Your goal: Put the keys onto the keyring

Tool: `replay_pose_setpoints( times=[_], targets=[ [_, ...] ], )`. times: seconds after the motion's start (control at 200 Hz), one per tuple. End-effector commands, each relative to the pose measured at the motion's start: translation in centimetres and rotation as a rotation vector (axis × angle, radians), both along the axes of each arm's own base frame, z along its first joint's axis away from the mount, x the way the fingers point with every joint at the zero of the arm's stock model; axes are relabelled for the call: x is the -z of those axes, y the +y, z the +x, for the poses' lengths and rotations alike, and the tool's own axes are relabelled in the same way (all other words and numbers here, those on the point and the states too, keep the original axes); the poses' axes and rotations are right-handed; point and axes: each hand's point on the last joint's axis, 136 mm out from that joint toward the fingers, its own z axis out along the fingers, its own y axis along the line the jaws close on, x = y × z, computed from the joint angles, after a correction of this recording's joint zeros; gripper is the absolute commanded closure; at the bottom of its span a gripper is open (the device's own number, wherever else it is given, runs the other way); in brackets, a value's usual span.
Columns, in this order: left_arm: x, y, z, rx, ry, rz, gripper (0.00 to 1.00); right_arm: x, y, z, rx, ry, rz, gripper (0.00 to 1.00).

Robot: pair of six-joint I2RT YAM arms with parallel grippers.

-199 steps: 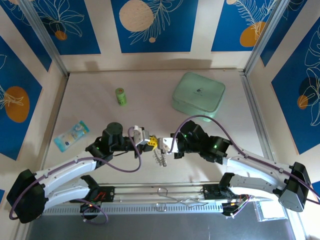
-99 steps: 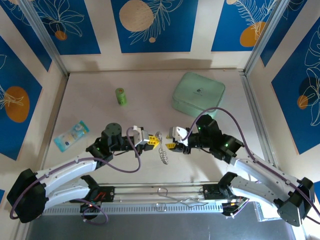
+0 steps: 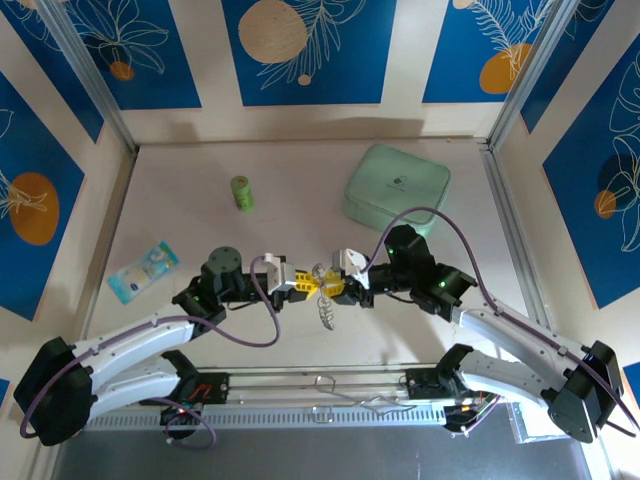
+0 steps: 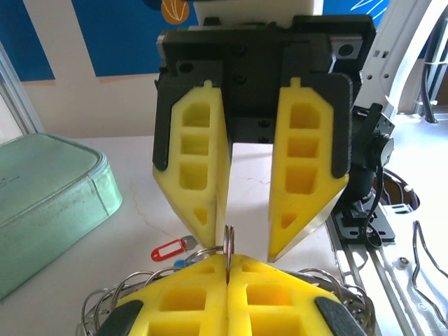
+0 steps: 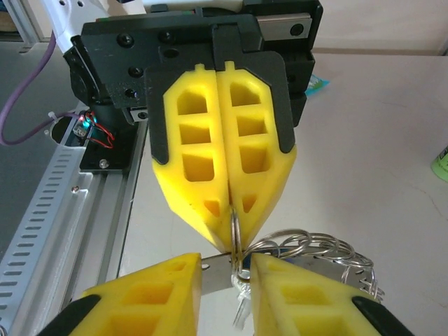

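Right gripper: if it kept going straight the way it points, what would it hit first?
Probably the keyring, at the right gripper's tips, pinched by the shut left gripper just behind it.

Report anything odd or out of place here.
The red-tagged key seems to lie loose on the table, not on the keyring that the left claw pinches; nothing looks spilled or damaged.

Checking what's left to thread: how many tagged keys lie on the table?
2, both in the left wrist view beyond the keyring: the red-tagged key, and beside it the blue-tagged key, mostly hidden by the ring.
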Motion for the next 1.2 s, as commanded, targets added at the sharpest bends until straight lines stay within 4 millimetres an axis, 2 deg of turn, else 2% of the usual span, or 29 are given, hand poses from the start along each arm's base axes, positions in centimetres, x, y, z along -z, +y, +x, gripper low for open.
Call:
replay_pose_setpoints(
  times=[0.0, 0.09, 0.23, 0.255, 0.35, 0.395, 0.52, 0.705, 0.835, 1.0, 1.195],
  targets=[
    [-1.2, -0.3, -0.8, 0.049, -0.045, -0.051, 1.00, -1.1, 0.5, -0.1, -0.020, -0.005, 0.036, 0.77],
    [-1.2, -0.3, -0.8, 0.052, -0.041, -0.053, 1.00, -1.1, 0.7, 0.1, -0.021, -0.008, 0.043, 0.83],
    [-1.0, -0.4, -0.4, 0.030, -0.035, -0.047, 1.00, -0.9, 0.7, 0.1, -0.027, -0.012, 0.036, 1.00],
    [-0.9, -0.4, -0.1, 0.013, -0.032, -0.041, 1.00, -0.9, 0.7, 0.2, -0.027, -0.016, 0.031, 1.00],
    [-0.1, -0.2, 0.7, -0.041, -0.021, 0.004, 0.74, -0.8, 0.3, 0.6, -0.008, -0.025, -0.004, 1.00],
    [0.5, 0.0, 1.0, -0.056, -0.019, 0.034, 0.69, -0.7, 0.2, 0.7, -0.001, -0.028, -0.028, 1.00],
    [1.3, 0.0, 1.0, -0.055, -0.005, 0.096, 0.69, 0.0, -0.5, 1.1, 0.010, -0.018, -0.139, 1.00],
    [1.2, 0.0, 1.0, -0.042, -0.015, 0.132, 0.73, 1.1, -1.0, 1.0, -0.001, -0.023, -0.278, 1.00],
    [1.2, -0.2, 0.9, -0.030, -0.014, 0.143, 0.75, 1.2, -0.5, 0.4, -0.039, -0.041, -0.309, 1.00],
    [1.1, -0.3, 0.9, -0.023, -0.013, 0.145, 0.84, 1.1, 0.2, 0.0, -0.066, -0.059, -0.327, 1.00],
    [1.1, -0.3, 1.0, -0.024, -0.012, 0.147, 0.84, 0.6, 1.1, -0.2, -0.088, -0.052, -0.313, 1.00]
  ],
)
